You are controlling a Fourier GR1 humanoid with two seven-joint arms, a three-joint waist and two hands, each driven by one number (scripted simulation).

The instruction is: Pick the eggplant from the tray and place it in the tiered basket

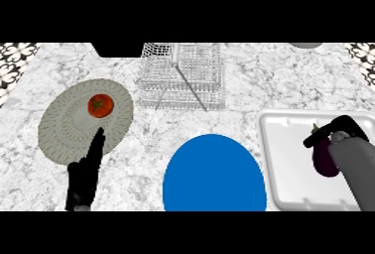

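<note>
Right hand point(344, 127): fingers curled on eggplant point(321, 161) top, forearm kinda hides its side
Left hand point(84, 174): index finger straight, others curled

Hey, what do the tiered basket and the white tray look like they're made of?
The tiered basket looks like thin metal wire: the counter shows through its open grid. The tray looks like matte white plastic or foam, with a smooth raised rim and rounded corners; I cannot tell which.
</note>
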